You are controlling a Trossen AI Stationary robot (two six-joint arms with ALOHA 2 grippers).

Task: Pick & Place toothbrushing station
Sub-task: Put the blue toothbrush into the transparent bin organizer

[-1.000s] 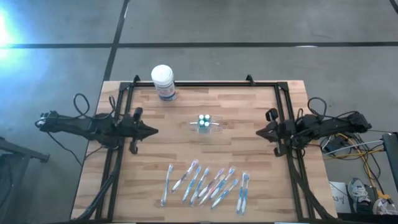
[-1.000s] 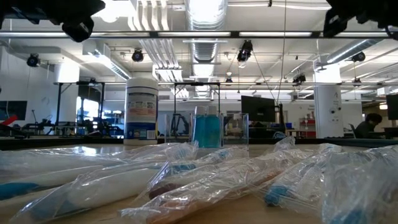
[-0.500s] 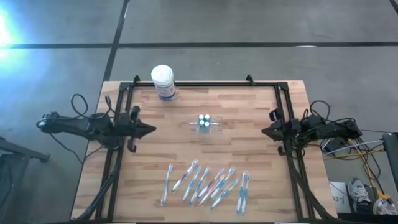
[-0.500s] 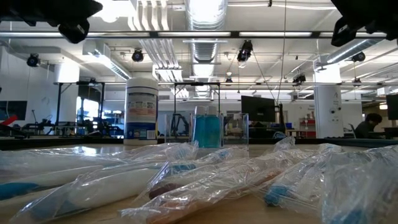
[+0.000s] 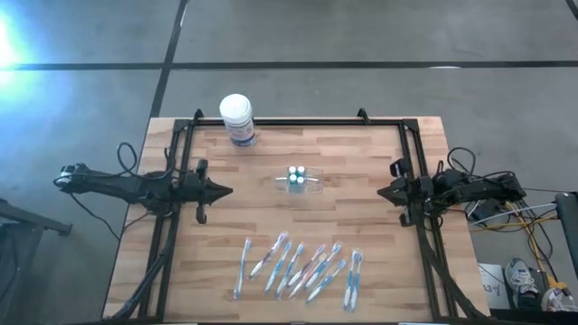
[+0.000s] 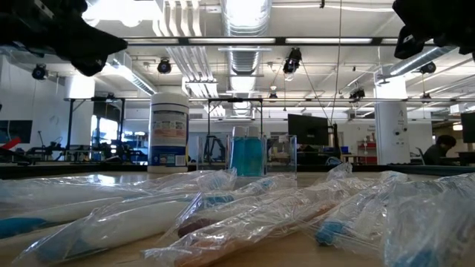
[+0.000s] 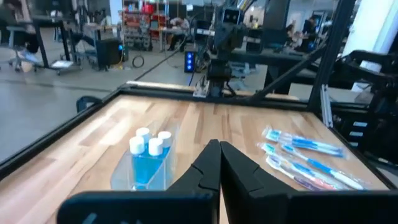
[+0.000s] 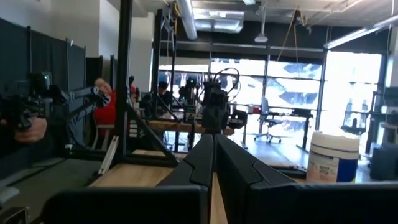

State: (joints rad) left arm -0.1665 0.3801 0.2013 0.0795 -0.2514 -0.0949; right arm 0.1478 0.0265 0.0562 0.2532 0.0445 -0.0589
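We find the toothbrushing station (image 5: 298,181) standing mid-tabletop (image 5: 361,226), holding small capped bottles. The left claw (image 5: 223,190) is closed and empty, well to its left. The right claw (image 5: 380,191) is likewise closed and empty at the right edge. Wrapped toothbrushes (image 5: 298,269) lie along the near side.

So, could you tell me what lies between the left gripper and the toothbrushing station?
Nothing: in the high view, only bare wooden table separates the left gripper from the toothbrushing station.
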